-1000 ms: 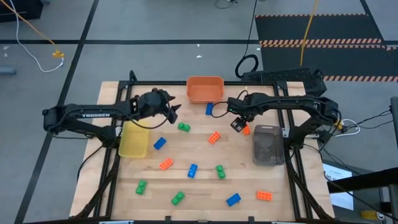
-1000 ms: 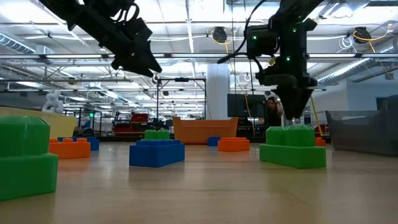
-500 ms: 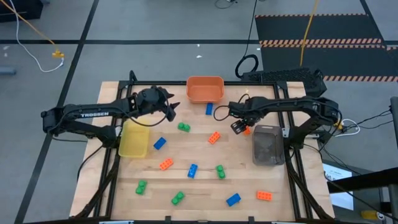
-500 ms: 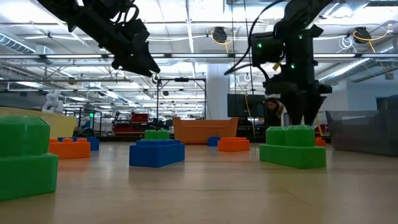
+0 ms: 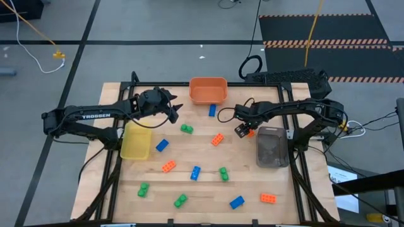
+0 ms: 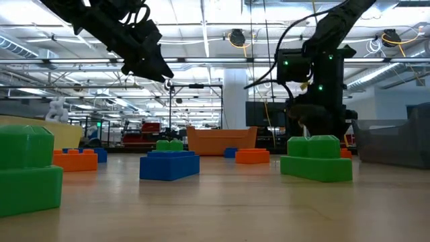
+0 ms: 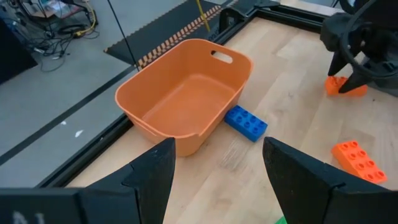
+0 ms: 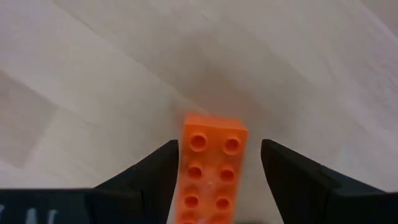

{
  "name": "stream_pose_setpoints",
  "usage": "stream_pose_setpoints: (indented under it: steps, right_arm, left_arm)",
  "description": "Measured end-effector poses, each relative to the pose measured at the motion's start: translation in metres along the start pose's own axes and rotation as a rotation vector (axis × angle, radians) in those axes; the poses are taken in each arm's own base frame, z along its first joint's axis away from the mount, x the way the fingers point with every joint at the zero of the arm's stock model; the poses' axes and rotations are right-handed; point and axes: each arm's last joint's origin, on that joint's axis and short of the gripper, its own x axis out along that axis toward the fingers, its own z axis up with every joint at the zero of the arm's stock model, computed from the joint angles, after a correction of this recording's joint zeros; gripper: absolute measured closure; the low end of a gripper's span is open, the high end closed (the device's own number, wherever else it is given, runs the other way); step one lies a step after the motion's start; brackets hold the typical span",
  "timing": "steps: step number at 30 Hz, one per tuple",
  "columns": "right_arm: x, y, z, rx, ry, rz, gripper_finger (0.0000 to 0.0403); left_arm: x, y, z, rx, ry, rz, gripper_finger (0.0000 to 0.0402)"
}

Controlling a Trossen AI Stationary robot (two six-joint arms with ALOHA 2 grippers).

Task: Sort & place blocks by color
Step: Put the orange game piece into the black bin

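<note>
Small studded blocks in blue, green and orange lie scattered on the wooden table. My right gripper (image 5: 243,129) is open and points down beside the grey bin. Its fingers stand on either side of an orange block (image 8: 211,168), which lies flat on the table with a gap on each side. That block also shows in the high view (image 5: 250,133). My left gripper (image 5: 175,111) is open and hovers above the table near the orange bin (image 7: 186,99). A blue block (image 7: 246,122) lies beyond it.
The orange bin (image 5: 208,90) sits at the far edge, the yellow bin (image 5: 136,140) on the left and the grey bin (image 5: 272,147) on the right. Other blocks lie nearby: orange (image 5: 218,139), green (image 5: 187,129), blue (image 5: 162,145). More lie toward the near edge.
My right gripper has come down toward the table and now stands over the orange block next to the grey bin, having shifted slightly toward the near edge. No block has moved.
</note>
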Motion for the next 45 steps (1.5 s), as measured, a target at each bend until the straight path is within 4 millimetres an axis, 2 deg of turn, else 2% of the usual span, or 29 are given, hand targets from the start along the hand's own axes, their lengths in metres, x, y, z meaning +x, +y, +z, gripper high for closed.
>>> stream_pose_setpoints:
  steps: [5, 10, 17, 21, 24, 27, 31, 34, 38, 45]
  right_arm:
    - [0.009, -0.007, -0.005, -0.059, 0.012, -0.011, 0.0214]
    - [0.009, -0.006, -0.002, -0.147, -0.021, 0.006, 0.0280]
    - [0.002, -0.001, 0.004, -0.246, -0.122, 0.056, 0.0281]
    - [-0.022, 0.007, 0.008, -0.327, -0.215, 0.101, 0.0281]
    - [-0.053, 0.014, 0.011, -0.389, -0.297, 0.138, 0.0281]
    - [-0.089, 0.013, 0.009, -0.386, -0.274, 0.133, 0.0281]
    - [-0.128, 0.006, -0.005, -0.360, -0.175, 0.097, 0.0281]
    - [-0.141, 0.002, -0.022, -0.351, -0.109, 0.073, 0.0281]
    - [-0.138, -0.003, -0.046, -0.338, -0.005, 0.020, 0.0281]
    - [-0.115, -0.007, -0.075, -0.312, 0.076, -0.040, 0.0281]
  left_arm:
    - [0.000, 0.000, 0.000, -0.001, -0.005, 0.000, 0.0158]
    - [0.000, 0.000, 0.001, -0.004, -0.013, -0.001, 0.0158]
    - [0.000, 0.000, 0.001, -0.005, -0.013, -0.001, 0.0158]
    - [0.000, 0.000, 0.001, -0.008, -0.012, -0.001, 0.0158]
    - [0.000, 0.000, 0.001, -0.008, -0.010, 0.000, 0.0158]
    - [0.000, 0.000, 0.000, -0.006, -0.002, 0.001, 0.0158]
    - [0.000, 0.000, -0.001, -0.003, 0.009, 0.002, 0.0158]
    - [0.000, 0.000, -0.001, -0.004, 0.009, 0.002, 0.0158]
    - [0.000, 0.000, -0.001, -0.004, 0.009, 0.002, 0.0158]
    - [0.000, 0.000, -0.001, -0.013, 0.008, 0.002, 0.0158]
